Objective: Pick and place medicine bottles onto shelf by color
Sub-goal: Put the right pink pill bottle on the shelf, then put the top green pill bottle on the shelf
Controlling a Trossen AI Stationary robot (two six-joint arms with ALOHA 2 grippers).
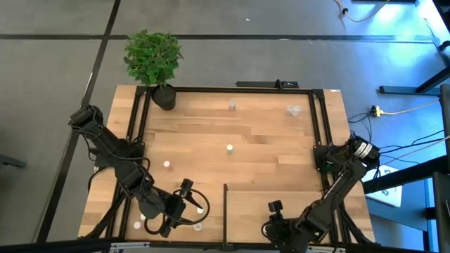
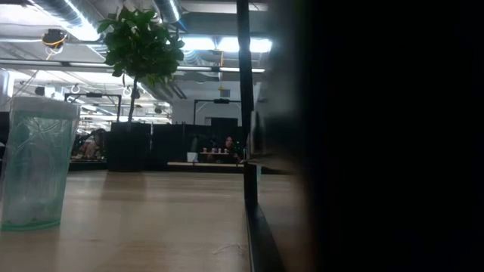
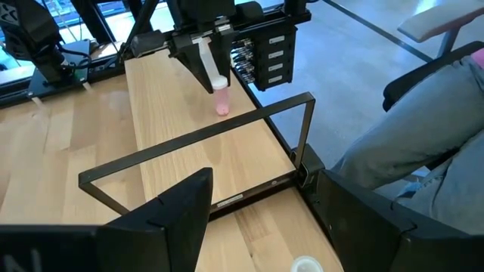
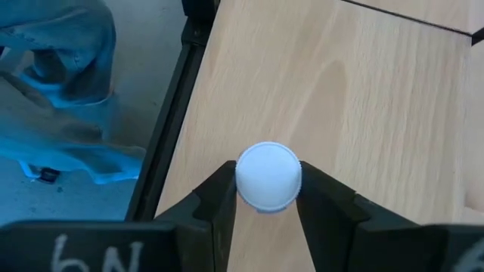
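My right gripper (image 4: 266,198) is shut on a small pink medicine bottle (image 3: 221,102) with a white cap (image 4: 268,175), over the pale wooden shelf (image 1: 281,200) at the table's near right. My left gripper (image 1: 188,211) hovers open and empty at the near left, pointing toward the shelf. Around it on the tabletop stand white-capped bottles (image 1: 197,227), (image 1: 138,225). More bottles stand farther off (image 1: 229,148), (image 1: 167,164), and clear ones at the far side (image 1: 231,105), (image 1: 293,110). In the low view a translucent greenish bottle (image 2: 34,162) stands upright on its base. My right gripper pinches the bottle at its white cap (image 4: 240,181), one finger on each side. The fingers (image 3: 206,64) slant down from above. The bottle hangs upright below them, its pink body (image 3: 221,106) just over the shelf; whether its base touches the wood I cannot tell.
A thin black frame (image 3: 227,128) rises around the shelf's edge. A potted plant (image 1: 155,60) stands at the table's far left corner. A black rail frame (image 1: 316,126) borders the work area. A person's leg in jeans (image 3: 439,121) is close beyond the table's near edge.
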